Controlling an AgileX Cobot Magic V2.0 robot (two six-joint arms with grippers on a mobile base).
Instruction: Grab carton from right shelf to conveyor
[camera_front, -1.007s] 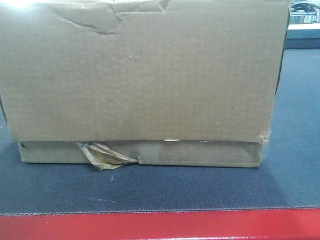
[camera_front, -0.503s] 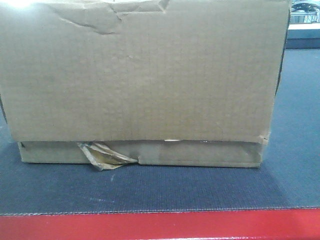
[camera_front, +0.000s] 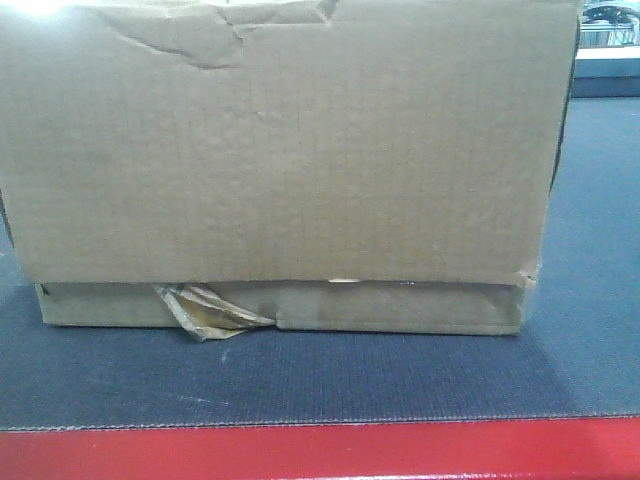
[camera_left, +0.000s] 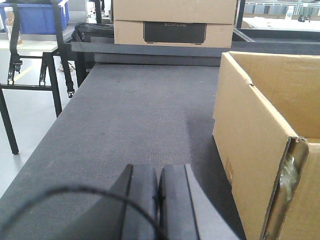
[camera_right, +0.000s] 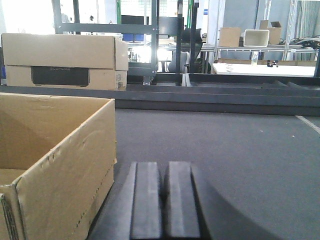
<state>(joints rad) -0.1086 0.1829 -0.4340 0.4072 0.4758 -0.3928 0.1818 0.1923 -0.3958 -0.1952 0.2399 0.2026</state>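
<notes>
Carton (camera_front: 280, 160) sits on conveyor (camera_front: 300, 385), open top up, torn tape wad (camera_front: 210, 312) at lower front edge, red border strip (camera_front: 320, 452) just in front. Left claw (camera_left: 158, 200) closed, empty, low over belt, carton just to its right, apart. Right claw (camera_right: 162, 200) closed, empty, carton just to its left, apart. Carton lies between both claws. Second printed box (camera_right: 62, 61) beyond far end of belt.
</notes>
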